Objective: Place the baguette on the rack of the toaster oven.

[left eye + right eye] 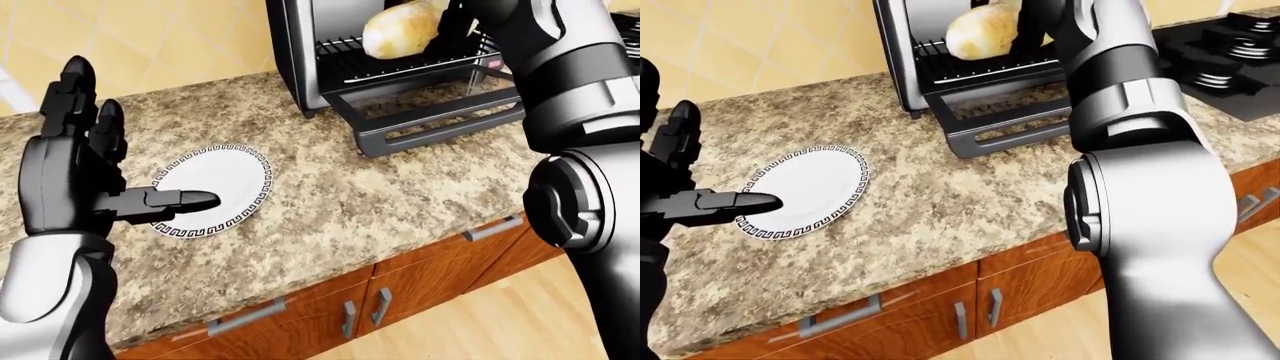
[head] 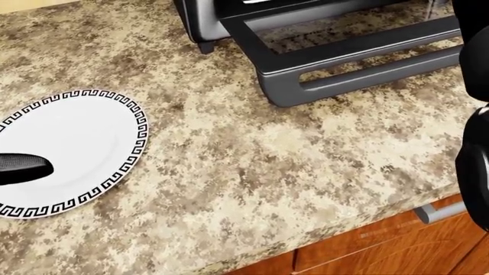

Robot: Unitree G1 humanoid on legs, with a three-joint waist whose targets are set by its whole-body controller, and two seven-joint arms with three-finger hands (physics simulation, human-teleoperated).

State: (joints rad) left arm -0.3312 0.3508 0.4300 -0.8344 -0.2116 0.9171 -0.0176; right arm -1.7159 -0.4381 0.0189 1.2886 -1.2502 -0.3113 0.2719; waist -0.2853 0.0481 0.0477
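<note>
The baguette (image 1: 400, 28), a pale golden loaf, is inside the open toaster oven (image 1: 300, 52), just above its wire rack (image 1: 400, 67). My right hand (image 1: 455, 26) is inside the oven at the loaf's right end, with its dark fingers closed against it; the forearm hides most of the hand. My left hand (image 1: 130, 142) is open, fingers up and thumb (image 2: 23, 166) out over the empty white plate (image 1: 225, 184) with a black key-pattern rim.
The oven's door (image 2: 359, 57) lies folded down flat on the granite counter (image 2: 252, 172). Wooden cabinet doors with metal handles (image 1: 245, 319) run below the counter edge. A black stove (image 1: 1230, 45) is at the right.
</note>
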